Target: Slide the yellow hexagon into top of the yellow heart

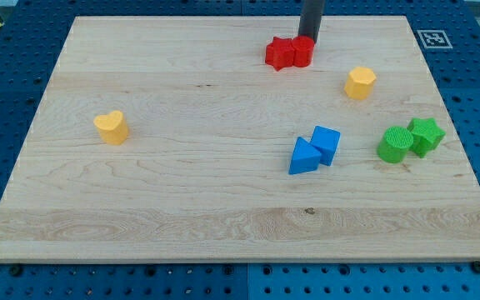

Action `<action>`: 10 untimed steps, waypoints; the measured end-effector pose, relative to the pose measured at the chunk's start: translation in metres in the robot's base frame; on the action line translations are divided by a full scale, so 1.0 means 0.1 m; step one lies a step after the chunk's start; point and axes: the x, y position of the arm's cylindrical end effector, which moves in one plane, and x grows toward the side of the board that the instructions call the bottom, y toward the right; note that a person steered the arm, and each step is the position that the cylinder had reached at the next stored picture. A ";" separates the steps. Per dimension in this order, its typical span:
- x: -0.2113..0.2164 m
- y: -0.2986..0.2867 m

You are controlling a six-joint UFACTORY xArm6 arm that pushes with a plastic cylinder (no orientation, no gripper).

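Note:
The yellow hexagon point(360, 83) lies at the view's upper right on the wooden board point(182, 208). The yellow heart point(112, 127) lies far off at the view's left, at mid height. My rod comes down from the view's top, and my tip point(310, 37) is right behind the red blocks, touching or nearly touching the red cylinder point(303, 51). The tip is up and to the left of the yellow hexagon, about a block's width apart from it.
A red star point(280, 53) sits against the red cylinder. A blue triangle point(303, 157) and a blue cube point(327, 143) touch at right of centre. A green cylinder point(395, 144) and a green star point(426, 135) touch near the right edge.

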 end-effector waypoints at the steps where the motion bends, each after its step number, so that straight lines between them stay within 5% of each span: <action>1: -0.22 0.22; 2: -0.40 0.84; 4: 0.59 1.78; 6: 1.41 1.60; 10: 1.18 1.32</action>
